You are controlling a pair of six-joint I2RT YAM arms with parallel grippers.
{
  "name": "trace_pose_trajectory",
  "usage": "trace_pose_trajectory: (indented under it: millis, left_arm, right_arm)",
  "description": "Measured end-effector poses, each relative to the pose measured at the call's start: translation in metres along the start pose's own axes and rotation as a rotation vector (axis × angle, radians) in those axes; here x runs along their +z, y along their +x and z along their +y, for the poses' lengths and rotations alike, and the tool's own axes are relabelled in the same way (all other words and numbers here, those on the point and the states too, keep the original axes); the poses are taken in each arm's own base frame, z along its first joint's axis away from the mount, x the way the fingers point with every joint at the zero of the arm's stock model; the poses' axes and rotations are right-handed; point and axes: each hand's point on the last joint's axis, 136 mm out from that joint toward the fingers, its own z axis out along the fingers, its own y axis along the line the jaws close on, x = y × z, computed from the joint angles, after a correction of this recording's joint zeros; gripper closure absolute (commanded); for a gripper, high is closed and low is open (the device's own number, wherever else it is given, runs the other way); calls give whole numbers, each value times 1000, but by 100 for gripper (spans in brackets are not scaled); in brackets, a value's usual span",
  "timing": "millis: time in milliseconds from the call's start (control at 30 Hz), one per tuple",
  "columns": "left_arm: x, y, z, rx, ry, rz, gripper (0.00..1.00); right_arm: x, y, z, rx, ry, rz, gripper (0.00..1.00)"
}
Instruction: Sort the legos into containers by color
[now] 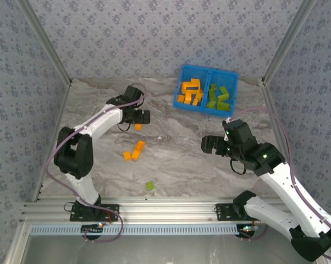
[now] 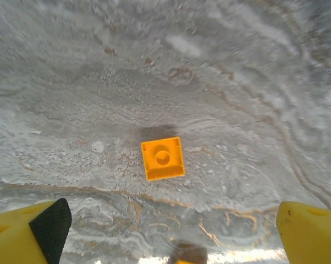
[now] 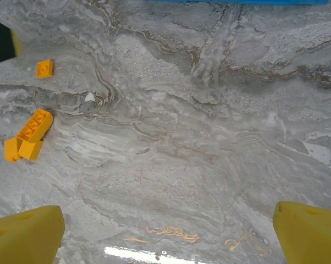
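Left gripper (image 1: 141, 117) hangs released over a lone orange lego (image 2: 163, 158) lying on the counter (image 2: 237, 82) just ahead of it. Right gripper (image 1: 209, 145) gapes empty; blue bin (image 1: 201, 110) lies beyond it.

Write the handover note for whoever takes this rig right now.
Left end effector: open, empty, over a single orange brick on the table.
Right end effector: open, empty, above bare table.
Done: blue bin holds orange bricks in its left compartment, green bricks in its right.
Remaining: that single orange brick, an orange cluster mid-table, one green brick near the front edge.
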Motion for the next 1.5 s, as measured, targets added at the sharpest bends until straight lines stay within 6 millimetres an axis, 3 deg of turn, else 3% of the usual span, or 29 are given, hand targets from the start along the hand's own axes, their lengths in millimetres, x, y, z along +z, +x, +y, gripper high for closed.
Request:
trace_pose_trajectory:
  millis: [233, 367, 633, 733, 900, 967, 1067, 1233, 1300, 1400, 1500]
  left_arm:
    - [58, 20, 13, -85, -11, 116, 15]
    - [72, 28, 14, -114, -11, 152, 31]
    - [75, 24, 14, -144, -5, 137, 64]
    - [74, 24, 13, -145, 0, 137, 70]
    - [63, 21, 4, -138, 30, 128, 71]
    - [46, 14, -8, -119, 58, 92, 71]
    - [5, -2, -45, -60, 135, 1, 69]
    - [-72, -42, -143, 98, 315, -214, 69]
    - [-91, -51, -174, 152, 362, -277, 69]
    - [-96, -72, -208, 198, 405, -356, 69]
    - [-69, -97, -229, 225, 395, -396, 69]
  right_arm:
    - [-1, 2, 1, 3, -3, 6, 0]
    - [-2, 4, 0, 6, -3, 10, 0]
    - [-1, 4, 0, 10, -2, 11, 0]
    - [-1, 5, 0, 13, -2, 12, 0]
    - [-1, 5, 0, 11, -4, 13, 0]
    - [-1, 5, 1, 14, -4, 13, 0]
    - [-1, 5, 1, 17, -4, 13, 0]
    - [-1, 5, 2, 14, -8, 14, 0]
    - [-1, 6, 2, 13, -9, 15, 0]
    - [-2, 6, 3, 15, -13, 13, 0]
    - [-6, 5, 3, 18, -22, 2, 0]
